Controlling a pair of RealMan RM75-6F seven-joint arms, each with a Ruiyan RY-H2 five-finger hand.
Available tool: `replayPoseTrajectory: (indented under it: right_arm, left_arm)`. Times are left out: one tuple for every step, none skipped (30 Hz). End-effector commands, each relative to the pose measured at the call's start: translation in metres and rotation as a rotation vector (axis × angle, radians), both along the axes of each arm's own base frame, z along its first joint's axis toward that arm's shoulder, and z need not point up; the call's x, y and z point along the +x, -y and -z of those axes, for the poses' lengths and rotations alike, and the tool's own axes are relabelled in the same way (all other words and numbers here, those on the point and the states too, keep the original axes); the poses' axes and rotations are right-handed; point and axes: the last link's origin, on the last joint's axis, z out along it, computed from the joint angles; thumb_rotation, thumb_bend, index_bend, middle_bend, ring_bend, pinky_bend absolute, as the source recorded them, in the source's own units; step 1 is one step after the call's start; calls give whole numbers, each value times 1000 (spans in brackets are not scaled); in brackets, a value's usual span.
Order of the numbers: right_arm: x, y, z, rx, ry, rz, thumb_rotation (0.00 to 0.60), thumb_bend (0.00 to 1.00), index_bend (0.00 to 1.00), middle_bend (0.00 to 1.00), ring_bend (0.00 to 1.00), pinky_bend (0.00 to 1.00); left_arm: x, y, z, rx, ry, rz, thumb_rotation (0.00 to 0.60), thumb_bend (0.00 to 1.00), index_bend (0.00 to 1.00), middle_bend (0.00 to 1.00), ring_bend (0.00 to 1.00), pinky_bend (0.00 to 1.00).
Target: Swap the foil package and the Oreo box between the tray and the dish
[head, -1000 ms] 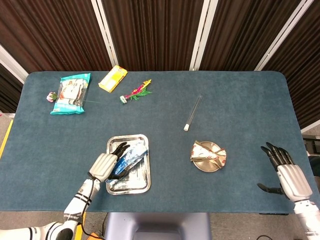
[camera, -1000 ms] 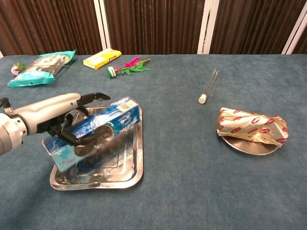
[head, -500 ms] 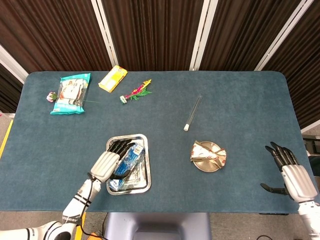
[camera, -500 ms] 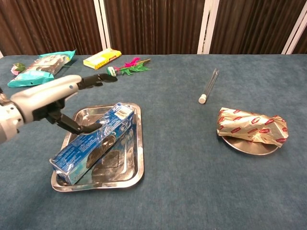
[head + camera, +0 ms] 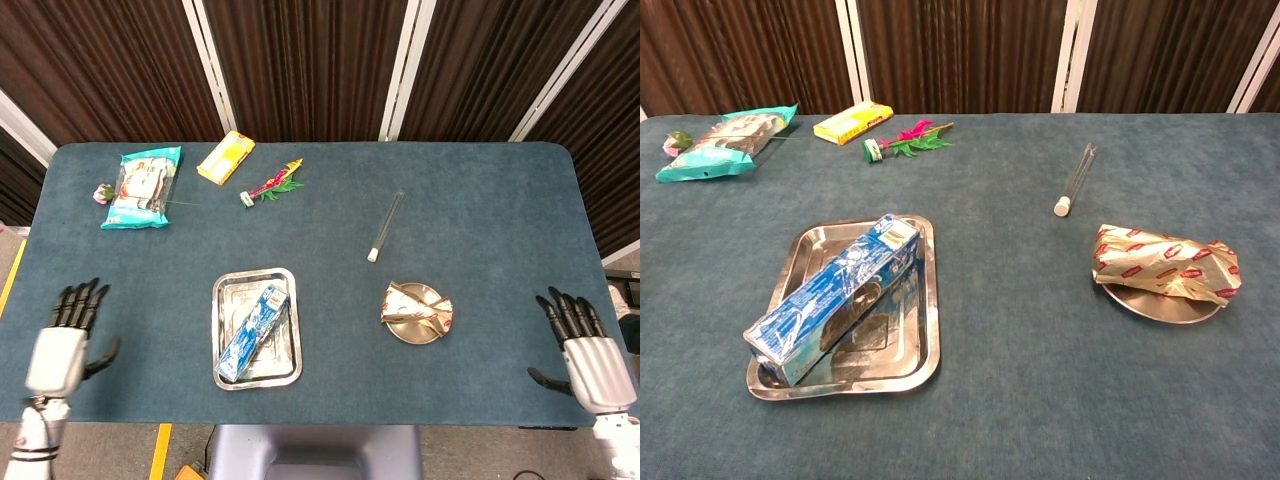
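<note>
The blue Oreo box (image 5: 255, 331) (image 5: 833, 297) lies lengthwise in the steel tray (image 5: 226, 295) (image 5: 928, 340), nothing touching it. The foil package (image 5: 416, 307) (image 5: 1164, 262) rests on the small round dish (image 5: 405, 333) (image 5: 1160, 310) to the right. My left hand (image 5: 62, 344) hovers open at the table's front left corner, far from the tray, fingers spread. My right hand (image 5: 587, 348) is open at the front right edge, well right of the dish. Neither hand shows in the chest view.
Along the back left lie a teal snack bag (image 5: 142, 186) (image 5: 725, 140), a yellow box (image 5: 225, 157) (image 5: 852, 121) and a pink-and-green sprig (image 5: 270, 183) (image 5: 906, 141). A clear tube (image 5: 386, 224) (image 5: 1076, 177) lies behind the dish.
My left hand let go of the Oreo box, which now lies flat in the tray, and drew back to the front left corner. The right hand stayed roughly in place.
</note>
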Motion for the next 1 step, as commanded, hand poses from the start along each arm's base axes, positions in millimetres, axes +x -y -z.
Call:
replayPoseTrajectory:
  right_arm:
    - [1, -6, 3, -19, -8, -20, 600, 194, 0, 0, 0, 0]
  left_arm:
    - [-17, 12, -9, -62, -16, -24, 600, 414, 0, 0, 0, 0]
